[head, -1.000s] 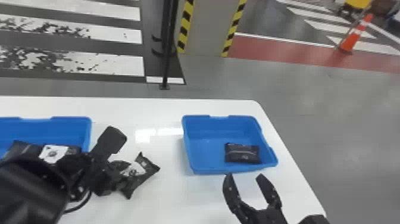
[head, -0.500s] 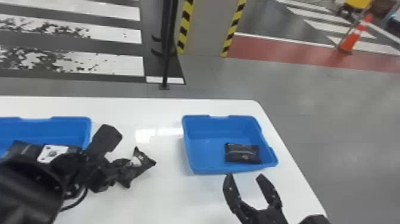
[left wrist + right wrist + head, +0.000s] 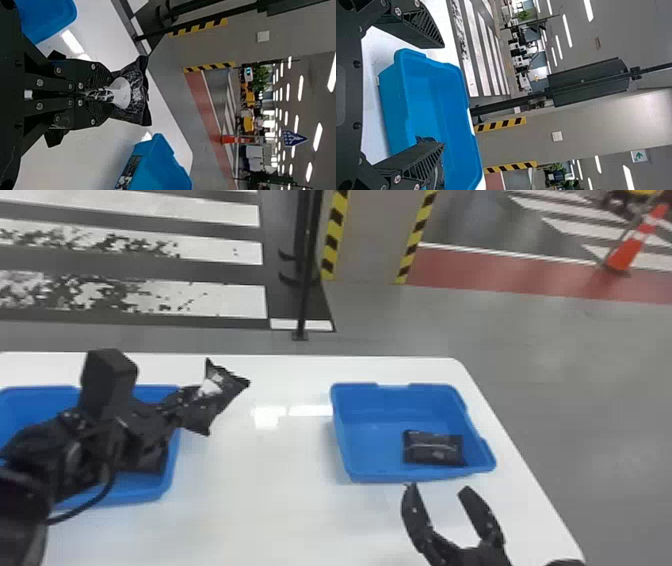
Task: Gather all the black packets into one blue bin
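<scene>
My left gripper [image 3: 177, 407] is shut on a black packet [image 3: 217, 395] with a white patch, held above the table at the left bin's right side. In the left wrist view the gripper [image 3: 105, 95] pinches that packet [image 3: 136, 95] by one end. The left blue bin [image 3: 172, 470] holds dark packets, partly hidden by the left arm. Inside the right blue bin [image 3: 370, 477] lies a black packet [image 3: 434, 448]. My right gripper [image 3: 435, 487] stands open just in front of that bin; in the right wrist view its gripper [image 3: 443, 95] has its fingers spread wide.
Both bins rest on a white table [image 3: 260, 510], whose right edge slopes down beside the right bin. Beyond the table are a thin black post [image 3: 306, 290], a striped pillar and an orange cone [image 3: 632, 247] on the floor.
The left gripper has lifted the packet off the table, moving it away from the robot and slightly to the left. My right arm and the right bin have kept still.
</scene>
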You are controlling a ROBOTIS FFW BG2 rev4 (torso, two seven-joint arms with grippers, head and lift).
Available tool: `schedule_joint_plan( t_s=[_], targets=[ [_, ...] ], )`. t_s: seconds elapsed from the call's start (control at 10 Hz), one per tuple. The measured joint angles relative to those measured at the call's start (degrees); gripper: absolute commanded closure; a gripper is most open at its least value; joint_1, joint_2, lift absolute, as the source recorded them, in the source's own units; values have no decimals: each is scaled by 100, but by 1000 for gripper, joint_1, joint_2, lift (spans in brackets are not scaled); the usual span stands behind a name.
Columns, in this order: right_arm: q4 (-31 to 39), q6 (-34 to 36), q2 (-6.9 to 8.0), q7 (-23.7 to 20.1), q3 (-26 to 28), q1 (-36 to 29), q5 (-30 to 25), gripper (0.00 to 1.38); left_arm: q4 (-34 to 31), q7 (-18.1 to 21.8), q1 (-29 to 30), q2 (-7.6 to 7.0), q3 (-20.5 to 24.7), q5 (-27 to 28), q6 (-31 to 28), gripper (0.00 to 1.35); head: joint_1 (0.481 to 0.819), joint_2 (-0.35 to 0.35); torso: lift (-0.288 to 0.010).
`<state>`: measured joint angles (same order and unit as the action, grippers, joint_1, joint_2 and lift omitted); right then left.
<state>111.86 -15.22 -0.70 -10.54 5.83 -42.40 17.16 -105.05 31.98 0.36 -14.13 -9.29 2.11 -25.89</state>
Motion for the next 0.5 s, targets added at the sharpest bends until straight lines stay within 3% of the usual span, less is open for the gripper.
schedule_joint_plan(
  t_s=[0.2,0.4,0.5],
  targets=[
    [1,0,0,-15,0,-6,5,148,-785,71,609,32,842,153,19,1110,695,-125,-110],
    [4,4,0,-37,0,-7,8,148,-1070,134,1121,80,1628,212,30,1107,695,-51,-110],
    [4,19,0,-50,0,-9,8,147,-1108,155,1256,93,1884,294,-26,923,695,-7,-110]
  ],
)
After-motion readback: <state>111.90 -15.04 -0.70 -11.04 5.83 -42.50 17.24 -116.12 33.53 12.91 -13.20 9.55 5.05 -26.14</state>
